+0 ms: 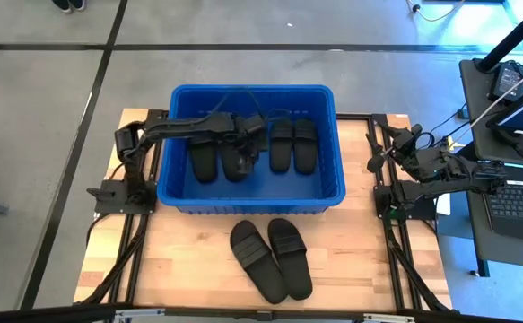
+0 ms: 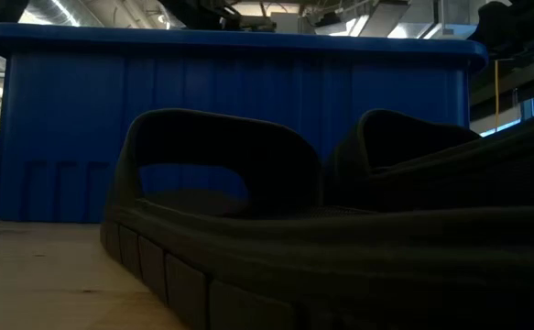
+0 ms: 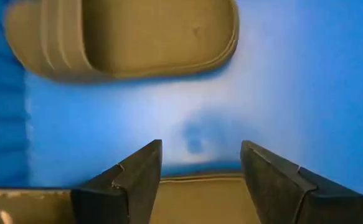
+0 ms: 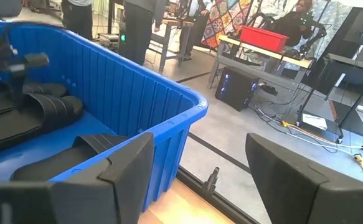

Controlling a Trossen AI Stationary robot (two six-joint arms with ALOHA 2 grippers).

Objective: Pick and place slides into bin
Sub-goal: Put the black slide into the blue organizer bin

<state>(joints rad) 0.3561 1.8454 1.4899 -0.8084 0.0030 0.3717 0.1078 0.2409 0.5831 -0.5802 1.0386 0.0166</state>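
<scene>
Four slides (image 1: pixel 243 149) lie inside the bin (image 1: pixel 331 192), two pairs side by side on its floor, and two more (image 1: pixel 271 259) sit on the counter (image 1: pixel 189 260) just in front of the bin's near wall. The left gripper (image 1: pixel 254 144) hangs inside the bin above the left pair, jaws spread and holding nothing. The right gripper (image 4: pixel 200 180) waits off to the bin's right side, jaws parted and empty too. These slides look light and rubbery, with a matte, grippy surface; nothing fragile here. The wide strap arching over each footbed looks like the best hold, since the flat sole likely flexes under a pinch.
</scene>
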